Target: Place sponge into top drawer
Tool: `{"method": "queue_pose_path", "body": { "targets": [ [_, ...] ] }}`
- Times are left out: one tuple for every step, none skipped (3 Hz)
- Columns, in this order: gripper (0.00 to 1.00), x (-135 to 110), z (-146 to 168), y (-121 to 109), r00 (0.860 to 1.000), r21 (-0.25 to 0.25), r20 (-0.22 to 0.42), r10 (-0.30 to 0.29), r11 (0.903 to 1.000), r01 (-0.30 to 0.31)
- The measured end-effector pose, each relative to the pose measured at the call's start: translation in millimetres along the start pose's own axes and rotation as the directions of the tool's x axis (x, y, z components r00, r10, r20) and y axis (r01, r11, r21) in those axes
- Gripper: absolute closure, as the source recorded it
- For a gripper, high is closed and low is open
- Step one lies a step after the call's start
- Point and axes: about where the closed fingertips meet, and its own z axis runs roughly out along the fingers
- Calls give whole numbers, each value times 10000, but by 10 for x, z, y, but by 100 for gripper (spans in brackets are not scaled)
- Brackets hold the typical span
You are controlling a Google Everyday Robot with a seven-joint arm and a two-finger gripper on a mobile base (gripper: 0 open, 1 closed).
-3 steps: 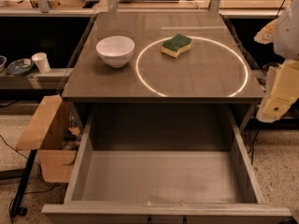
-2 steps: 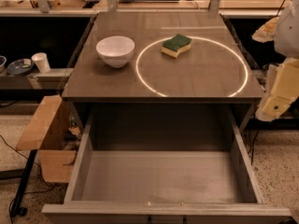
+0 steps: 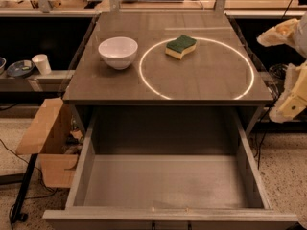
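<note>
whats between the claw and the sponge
Camera view: only bare tabletop crossed by the glowing ring lies between the sponge and the claw at the right edge.

Matt wooden top drawer [image 3: 168, 183], glossy table [image 3: 206, 83], foam sponge [image 3: 181, 47]; cream plastic jaws at right edge.

sponge [image 3: 181, 47]: yellow body, dk green top. bowl [image 3: 118, 52] white. worktop [image 3: 201, 75] grey-brown w/ bright white ring [image 3: 140, 73]. top drawer [image 3: 163, 181] plain grey. claw [image 3: 290, 99] cream, at right edge beside worktop.
</note>
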Motion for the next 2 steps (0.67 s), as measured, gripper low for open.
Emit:
{"method": "queue_pose_path", "body": {
  "targets": [
    [0,-12,9,21,9939,-498,1098,-116,9986,172],
    [0,-89,26,28,9806,-832,1953,-162,9960,330]
  ]
}}
